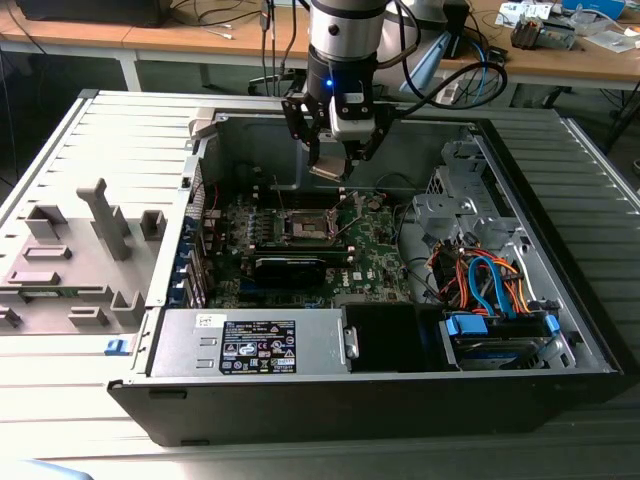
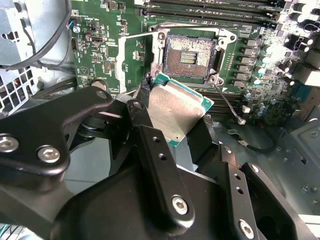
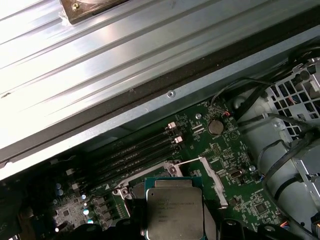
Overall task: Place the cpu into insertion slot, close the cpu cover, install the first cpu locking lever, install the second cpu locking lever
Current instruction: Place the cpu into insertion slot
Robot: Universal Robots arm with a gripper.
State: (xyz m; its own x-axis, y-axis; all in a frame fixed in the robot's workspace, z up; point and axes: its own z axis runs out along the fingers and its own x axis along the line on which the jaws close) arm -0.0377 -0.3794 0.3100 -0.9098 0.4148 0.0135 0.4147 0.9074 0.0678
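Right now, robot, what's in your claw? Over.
Gripper shut on the cpu, above the motherboard. Insertion slot uncovered, pins showing. Nothing seen between them. Over.

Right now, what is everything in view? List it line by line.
computer case: one, black and grey, lying open on the ribbed table
circuit board: one, green, inside the case
socket: one, dark centre, silvery rim, mid-board, empty
chip: one, silvery-grey, held above the socket
power box: one, grey, inside the case
cables: a bundle, blue and orange, exterior view's right
holder tray: one, grey, exterior view's left
arm: one, grey and black, over the case; jaws shut on the chip
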